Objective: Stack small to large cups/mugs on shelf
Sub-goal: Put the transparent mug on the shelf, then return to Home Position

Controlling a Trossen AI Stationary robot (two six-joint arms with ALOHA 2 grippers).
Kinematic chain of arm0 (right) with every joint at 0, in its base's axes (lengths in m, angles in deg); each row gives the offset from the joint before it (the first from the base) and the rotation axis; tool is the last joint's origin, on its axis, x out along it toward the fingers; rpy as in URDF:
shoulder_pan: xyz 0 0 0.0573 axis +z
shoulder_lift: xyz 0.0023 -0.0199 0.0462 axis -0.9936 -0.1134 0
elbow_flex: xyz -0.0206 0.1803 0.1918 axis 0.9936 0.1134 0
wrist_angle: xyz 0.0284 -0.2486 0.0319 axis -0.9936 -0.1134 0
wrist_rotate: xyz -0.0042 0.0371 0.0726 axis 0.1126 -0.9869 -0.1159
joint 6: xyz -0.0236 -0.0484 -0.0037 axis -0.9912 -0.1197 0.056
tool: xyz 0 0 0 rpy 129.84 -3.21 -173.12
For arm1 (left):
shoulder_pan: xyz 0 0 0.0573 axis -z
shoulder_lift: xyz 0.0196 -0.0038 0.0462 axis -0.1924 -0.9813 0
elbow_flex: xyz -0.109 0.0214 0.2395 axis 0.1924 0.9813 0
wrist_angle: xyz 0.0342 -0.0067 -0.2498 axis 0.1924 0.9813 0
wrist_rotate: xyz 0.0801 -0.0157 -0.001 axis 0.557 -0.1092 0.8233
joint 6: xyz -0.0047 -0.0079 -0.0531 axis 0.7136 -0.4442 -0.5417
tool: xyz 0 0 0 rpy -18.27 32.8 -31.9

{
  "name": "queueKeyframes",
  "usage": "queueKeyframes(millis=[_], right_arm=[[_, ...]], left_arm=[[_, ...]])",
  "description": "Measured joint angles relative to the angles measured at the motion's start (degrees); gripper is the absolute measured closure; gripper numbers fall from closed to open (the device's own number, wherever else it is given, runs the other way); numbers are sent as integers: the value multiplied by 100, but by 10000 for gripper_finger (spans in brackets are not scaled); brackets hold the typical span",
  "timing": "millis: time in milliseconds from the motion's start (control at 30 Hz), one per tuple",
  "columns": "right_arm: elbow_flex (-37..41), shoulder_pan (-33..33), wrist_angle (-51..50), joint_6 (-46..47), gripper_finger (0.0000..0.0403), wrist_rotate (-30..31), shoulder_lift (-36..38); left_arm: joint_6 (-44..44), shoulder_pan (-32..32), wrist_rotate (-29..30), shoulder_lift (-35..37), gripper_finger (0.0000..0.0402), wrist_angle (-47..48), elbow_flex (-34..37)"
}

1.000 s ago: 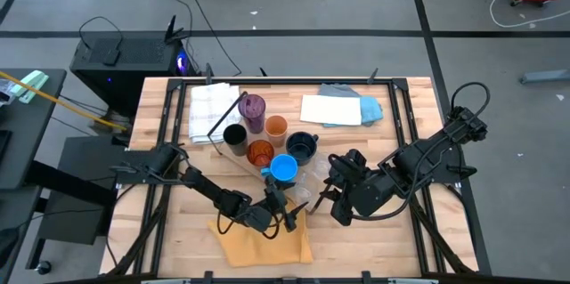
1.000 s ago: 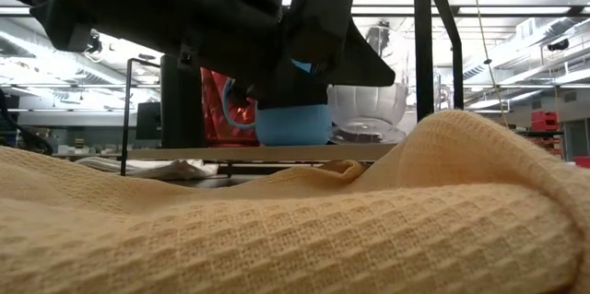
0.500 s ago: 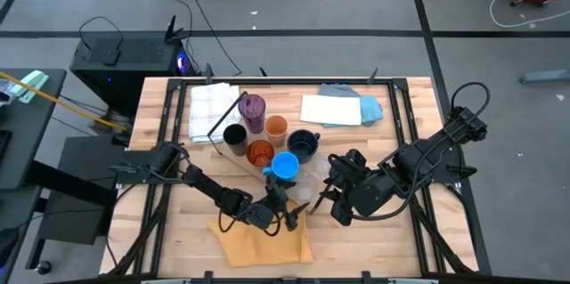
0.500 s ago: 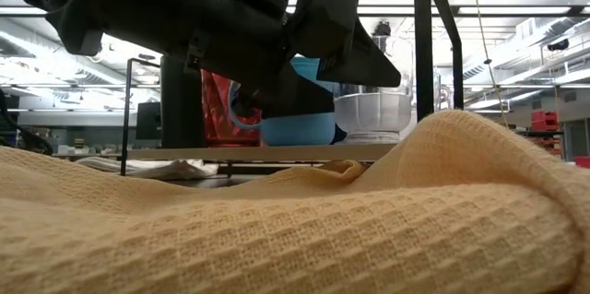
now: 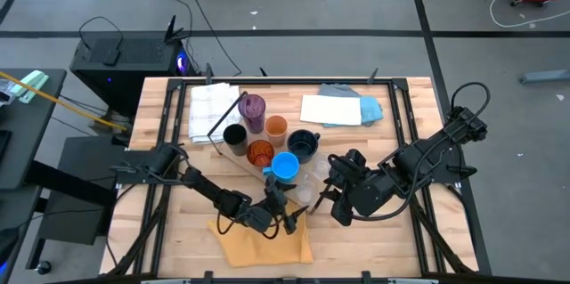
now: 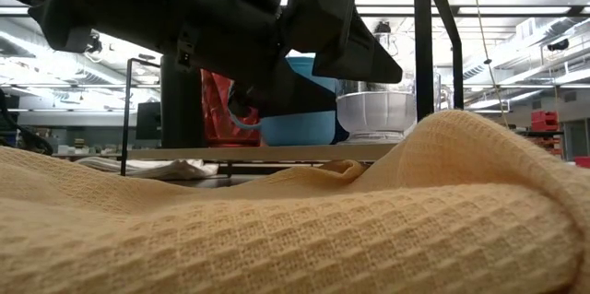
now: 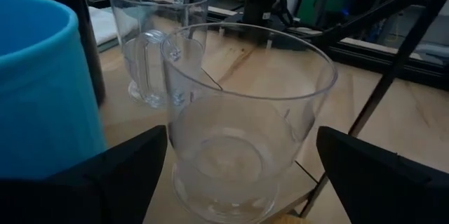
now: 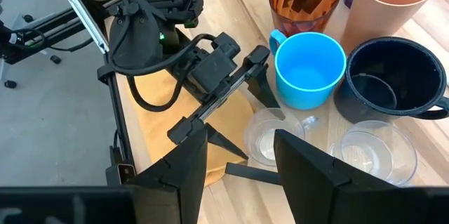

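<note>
The left tool is spread wide with its two fingers either side of a clear glass, not yet closed on it. That glass stands at the near edge of the cup cluster on the shelf, just beside the blue mug, with a second clear glass behind it. The right tool waits close by on the right, also open and empty. The step in hand looks like taking the first small glass. Next the fingers should close gently on the thin wall, then lift straight up, clear of the blue mug, to nest it.
</note>
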Motion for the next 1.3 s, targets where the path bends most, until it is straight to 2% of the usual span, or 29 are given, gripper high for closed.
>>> queueKeyframes(millis=[267,500,867,1033,1300], right_arm=[[0,0,-2,0,231,-63,0],[0,0,-2,0,231,-64,0],[0,0,-2,-43,231,-66,0],[0,0,-4,-206,231,-61,0],[0,-95,-2,-392,231,68,0]], left_arm=[[-1,138,383,7,28,305,0],[-229,292,427,7,31,470,0],[-1287,918,553,124,31,996,2],[-1294,1234,597,657,32,1016,-19],[-165,1541,701,2119,51,1108,-22]])
